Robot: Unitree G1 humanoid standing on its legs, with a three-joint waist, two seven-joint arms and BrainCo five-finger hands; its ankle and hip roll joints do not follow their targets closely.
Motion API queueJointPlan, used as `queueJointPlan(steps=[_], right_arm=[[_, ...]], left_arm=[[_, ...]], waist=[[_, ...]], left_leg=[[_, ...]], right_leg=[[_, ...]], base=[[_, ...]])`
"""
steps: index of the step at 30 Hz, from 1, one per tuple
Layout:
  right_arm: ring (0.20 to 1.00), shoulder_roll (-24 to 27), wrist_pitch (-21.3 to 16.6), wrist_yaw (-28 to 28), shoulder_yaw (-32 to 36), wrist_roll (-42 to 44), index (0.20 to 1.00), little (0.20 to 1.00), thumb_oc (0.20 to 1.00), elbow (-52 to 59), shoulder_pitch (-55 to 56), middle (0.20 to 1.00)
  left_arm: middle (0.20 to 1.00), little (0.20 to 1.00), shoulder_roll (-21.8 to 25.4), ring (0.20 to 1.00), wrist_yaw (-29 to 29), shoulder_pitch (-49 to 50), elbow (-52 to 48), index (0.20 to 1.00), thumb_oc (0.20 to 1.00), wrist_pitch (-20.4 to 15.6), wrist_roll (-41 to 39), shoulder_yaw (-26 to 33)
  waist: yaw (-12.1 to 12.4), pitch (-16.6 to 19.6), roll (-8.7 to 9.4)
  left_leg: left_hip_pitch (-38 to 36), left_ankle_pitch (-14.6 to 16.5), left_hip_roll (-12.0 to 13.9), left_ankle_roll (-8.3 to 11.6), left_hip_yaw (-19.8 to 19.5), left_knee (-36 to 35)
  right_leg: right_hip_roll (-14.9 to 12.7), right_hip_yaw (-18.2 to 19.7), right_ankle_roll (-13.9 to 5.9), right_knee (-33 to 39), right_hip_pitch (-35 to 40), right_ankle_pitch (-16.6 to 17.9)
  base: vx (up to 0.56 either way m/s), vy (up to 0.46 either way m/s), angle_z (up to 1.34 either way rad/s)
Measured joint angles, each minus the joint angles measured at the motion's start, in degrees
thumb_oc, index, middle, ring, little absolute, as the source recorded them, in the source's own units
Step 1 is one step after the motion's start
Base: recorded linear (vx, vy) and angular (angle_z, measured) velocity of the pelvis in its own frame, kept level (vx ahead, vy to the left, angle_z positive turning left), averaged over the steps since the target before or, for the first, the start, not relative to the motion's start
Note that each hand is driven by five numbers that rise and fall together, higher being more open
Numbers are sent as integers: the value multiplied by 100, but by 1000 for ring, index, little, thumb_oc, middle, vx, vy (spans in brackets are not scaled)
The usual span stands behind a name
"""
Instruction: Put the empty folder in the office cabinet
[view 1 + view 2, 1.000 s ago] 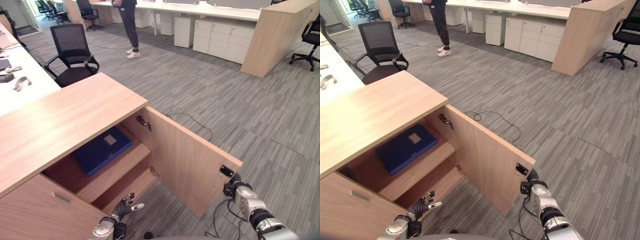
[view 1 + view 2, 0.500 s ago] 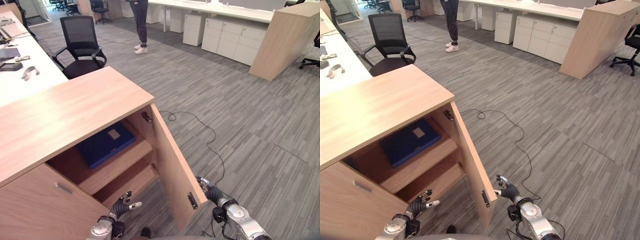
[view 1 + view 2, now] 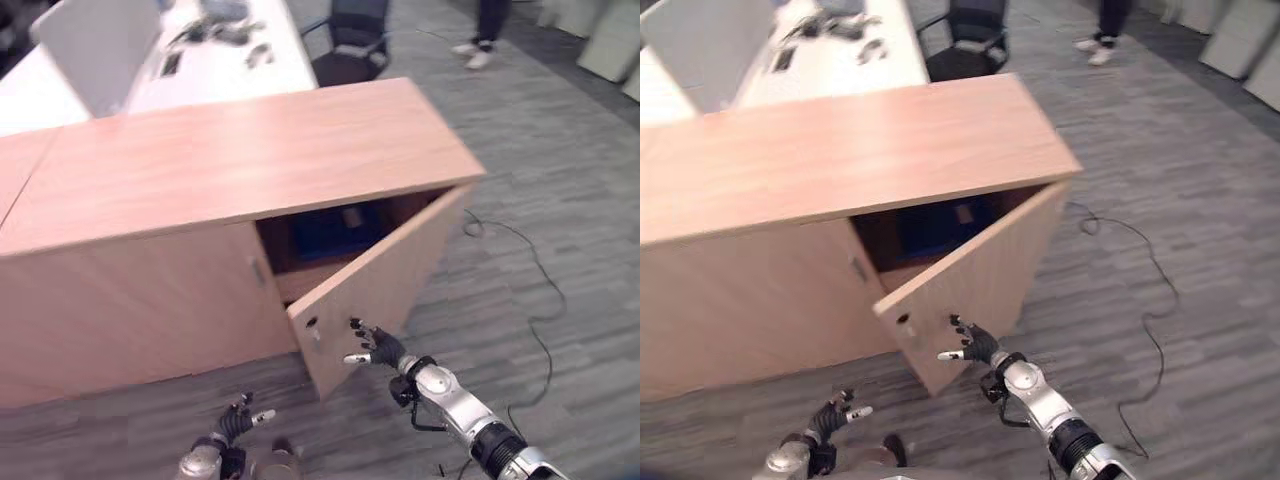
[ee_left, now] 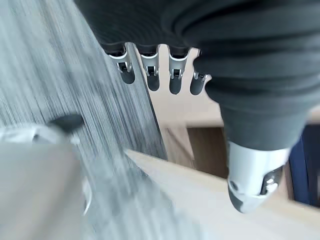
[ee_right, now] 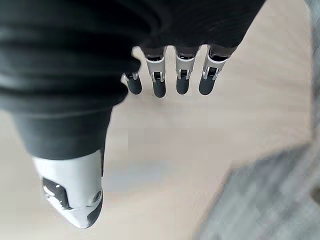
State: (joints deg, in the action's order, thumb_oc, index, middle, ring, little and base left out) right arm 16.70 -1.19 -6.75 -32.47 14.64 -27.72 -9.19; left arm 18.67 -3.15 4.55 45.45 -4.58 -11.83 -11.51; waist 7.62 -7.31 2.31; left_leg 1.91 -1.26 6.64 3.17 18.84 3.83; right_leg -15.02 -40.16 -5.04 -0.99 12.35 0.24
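The blue folder (image 3: 322, 228) lies on a shelf inside the wooden office cabinet (image 3: 250, 160), half hidden in the dark gap behind the door. The cabinet door (image 3: 395, 270) stands partly open, swung well toward the cabinet. My right hand (image 3: 378, 348) is open, its straight fingers (image 5: 181, 80) at the door's outer face near its free lower edge. My left hand (image 3: 236, 420) hangs open low over the carpet in front of the cabinet and holds nothing. Past my left hand's fingers (image 4: 152, 75) in the left wrist view are the carpet, the door edge and a strip of blue folder (image 4: 311, 165).
A white desk (image 3: 200, 60) with small items stands behind the cabinet, a black office chair (image 3: 352, 40) beside it. A person's legs and white shoes (image 3: 478, 52) show at the far right. Grey carpet (image 3: 560, 230) lies open to the right of the cabinet.
The camera has swung round to face the cabinet front. The door has gone from wide open to partly shut, with my right hand following on its outer face. The folder stays on the shelf.
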Motion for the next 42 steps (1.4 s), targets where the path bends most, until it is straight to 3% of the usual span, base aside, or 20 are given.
queueJointPlan(steps=[1, 3, 7, 8, 9, 11, 12, 14, 15, 17, 18, 19, 22, 27, 34, 42], right_arm=[[1000, -154, 0, 7, 136, 0, 1000, 1000, 1000, -2, 40, 1000], [1000, -221, 7, 146, 367, 2, 1000, 1000, 1000, -80, 17, 1000], [1000, -209, -28, 334, 693, 5, 1000, 1000, 1000, -395, -34, 1000], [1000, -246, -89, 390, 925, 10, 1000, 1000, 1000, -492, -21, 1000], [1000, -331, -125, 439, 1130, 15, 1000, 1000, 1000, -623, -16, 1000], [1000, -396, -134, 628, 1547, 259, 1000, 1000, 1000, -893, -12, 1000], [1000, -399, -136, 798, 1746, 443, 1000, 1000, 1000, -973, -20, 1000], [1000, -412, -246, 905, 2096, 641, 1000, 1000, 1000, -1408, -83, 1000], [1000, -411, -247, 1045, 2245, 694, 1000, 1000, 1000, -1528, -87, 1000], [1000, -277, -268, 1207, 2605, 902, 1000, 1000, 1000, -2184, -304, 1000], [1000, -203, -264, 1325, 2687, 907, 1000, 1000, 1000, -2287, -301, 1000], [1000, -44, -270, 1393, 2733, 907, 1000, 1000, 1000, -2291, -310, 1000], [1000, 519, -225, 1475, 2885, 907, 1000, 1000, 1000, -2650, -525, 1000], [1000, 925, -234, 1575, 3038, 1082, 1000, 1000, 1000, -2697, -533, 1000], [1000, 790, -245, 1497, 3008, 1124, 1000, 1000, 1000, -2884, -522, 1000], [1000, 120, -284, 1269, 2787, 1049, 1000, 1000, 1000, -2882, 427, 1000]], left_arm=[[1000, 1000, 108, 1000, -16, -15, -26, 1000, 1000, 17, 79, 10], [1000, 1000, 167, 1000, -26, -62, -62, 1000, 1000, 38, 218, -18], [1000, 1000, 211, 1000, -64, 39, -55, 1000, 1000, 59, 234, -76], [1000, 1000, 226, 1000, -47, 30, -52, 1000, 1000, 60, 233, -38], [1000, 1000, 235, 1000, -22, -3, -44, 1000, 1000, 62, 233, -33], [1000, 1000, 235, 1000, -14, -114, -56, 1000, 1000, 54, 220, -108], [1000, 1000, 234, 1000, -4, -173, -58, 1000, 1000, 44, 218, -199], [1000, 1000, 195, 1000, -21, -216, -62, 1000, 1000, 44, 205, -218], [1000, 1000, 195, 1000, -18, -208, -67, 1000, 1000, 6, 205, -236], [1000, 1000, 245, 1000, -41, -216, -71, 1000, 1000, -9, 195, -252], [1000, 1000, 261, 1000, -38, -197, -77, 1000, 1000, -29, 188, -247], [1000, 1000, 251, 1000, -26, -135, -78, 1000, 1000, -27, 161, -249], [1000, 1000, 219, 1000, -151, 291, -415, 1000, 1000, -9, 148, -378], [1000, 1000, 195, 1000, -329, 396, -827, 1000, 1000, -18, 148, -490], [1000, 1000, 187, 1000, -380, 342, -824, 1000, 1000, 13, 121, -491], [1000, 1000, 121, 1000, -368, 511, -787, 1000, 1000, 55, 109, -445]], waist=[[91, 52, 123], [97, 61, 136], [-16, 14, -31], [-23, 0, -48], [-72, -17, -67], [-215, -27, -166], [-250, -41, -185], [-291, -19, -183], [-320, -17, -177], [-399, 43, -44], [-379, 107, 81], [-374, 110, 81], [-277, 196, -244], [-299, 270, -348], [-408, 320, -402], [-475, 479, -502]], left_leg=[[119, 69, -116, -70, -60, 90], [134, 108, -228, -131, -227, 131], [61, 231, -426, -411, -474, 85], [36, 253, -477, -535, -602, 23], [7, 199, -490, -582, -713, -60], [-82, 16, -490, -526, -1026, -341], [-127, -117, -529, -581, -1088, -494], [-270, -184, -572, -512, -1295, -672], [-268, -193, -581, -497, -1395, -707], [-326, -252, -714, -405, -1663, -841], [-387, -308, -784, -327, -1649, -888], [-448, -332, -770, -273, -1687, -903], [-478, -321, -458, -108, -1714, -901], [-647, -285, -245, 44, -1743, -900], [-672, -252, -223, 65, -1724, -952], [-688, -242, -222, 86, -1654, -952]], right_leg=[[-84, 2, -3, -29, 62, 72], [-313, -38, -2, -479, -66, 57], [-979, 258, -191, -2056, -528, 82], [-986, 622, -249, -2317, -696, 187], [-913, 1007, -360, -2485, -797, 72], [-345, 2077, -704, -1795, -905, -377], [-204, 2208, -692, -996, -940, -372], [-83, 2311, -654, -101, -883, -222], [-60, 2324, -660, 167, -901, -109], [-23, 2788, -700, 467, -956, 91], [-78, 2831, -619, 448, -981, 147], [-90, 2837, -562, 397, -975, 396], [242, 2714, -455, 647, -780, 463], [467, 2633, -310, 646, -581, 406], [467, 2629, -297, 648, -565, 370], [471, 2689, -299, 647, -605, 355]], base=[[54, 263, 81], [65, 195, 49], [13, 151, 36], [110, 29, 40], [146, -22, 48], [162, -83, 76], [166, -115, 57], [182, -75, 53], [159, -79, 74], [81, -76, 86], [76, -69, 74], [115, -115, 37], [62, -82, 4], [19, -73, 3], [-8, -51, -2], [-9, -11, -3]])
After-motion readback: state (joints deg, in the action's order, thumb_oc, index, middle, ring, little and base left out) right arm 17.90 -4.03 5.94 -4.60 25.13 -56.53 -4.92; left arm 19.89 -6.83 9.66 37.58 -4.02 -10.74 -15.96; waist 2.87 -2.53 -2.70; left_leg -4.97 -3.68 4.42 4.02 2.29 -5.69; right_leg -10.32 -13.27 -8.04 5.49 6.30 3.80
